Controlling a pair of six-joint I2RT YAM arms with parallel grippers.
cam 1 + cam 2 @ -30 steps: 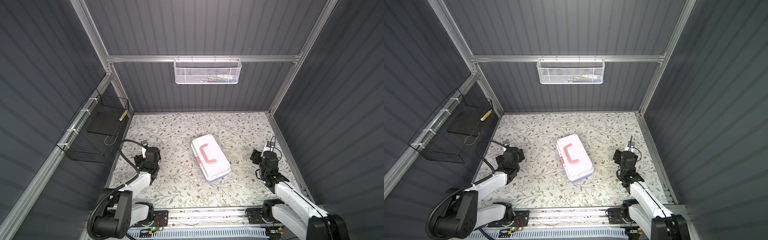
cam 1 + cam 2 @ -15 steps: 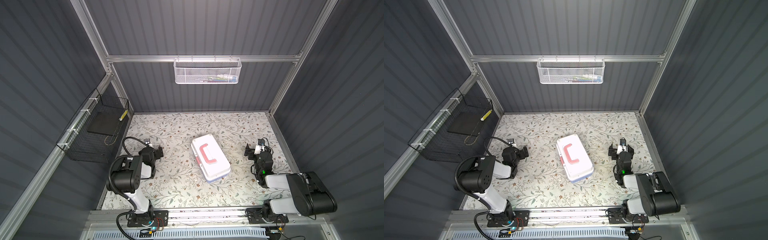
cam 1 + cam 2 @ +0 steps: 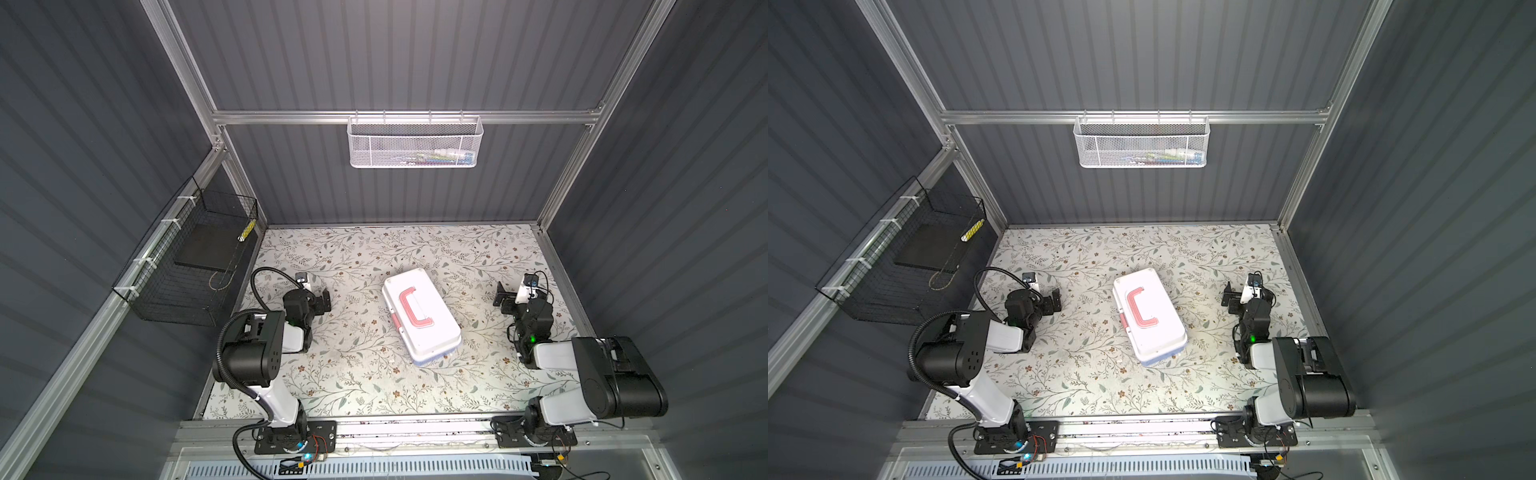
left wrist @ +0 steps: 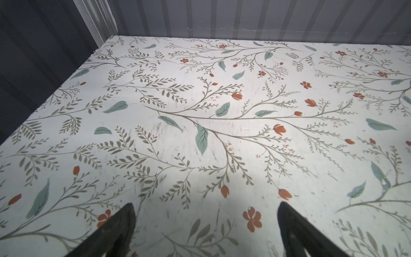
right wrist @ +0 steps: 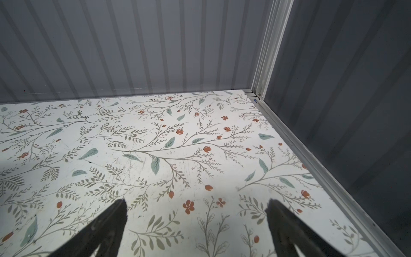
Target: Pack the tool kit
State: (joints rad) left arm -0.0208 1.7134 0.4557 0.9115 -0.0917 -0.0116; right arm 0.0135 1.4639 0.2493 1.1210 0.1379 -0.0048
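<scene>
The tool kit [image 3: 422,322] [image 3: 1148,318] lies shut in the middle of the floral table, its white lid and pink C-shaped handle up and a light blue body edge showing below. My left gripper [image 3: 313,293] [image 3: 1044,297] hovers low to its left, open and well apart from it. My right gripper [image 3: 519,293] [image 3: 1246,291] hovers low to its right, also open. In the left wrist view the left gripper [image 4: 205,207] has only bare table between its fingers. The right wrist view shows the same for the right gripper [image 5: 195,204]. The kit is out of both wrist views.
A white mesh basket [image 3: 415,143] hangs on the back wall with small colourful items inside. A black wire basket [image 3: 191,257] hangs on the left wall, holding a dark flat pad and a yellow item. Aluminium posts and dark walls close in the table [image 3: 374,395].
Both arms have folded up, elbows raised near the front rail. Both grippers have shifted slightly toward the back wall. The right jaws have spread wider. The kit has not moved.
</scene>
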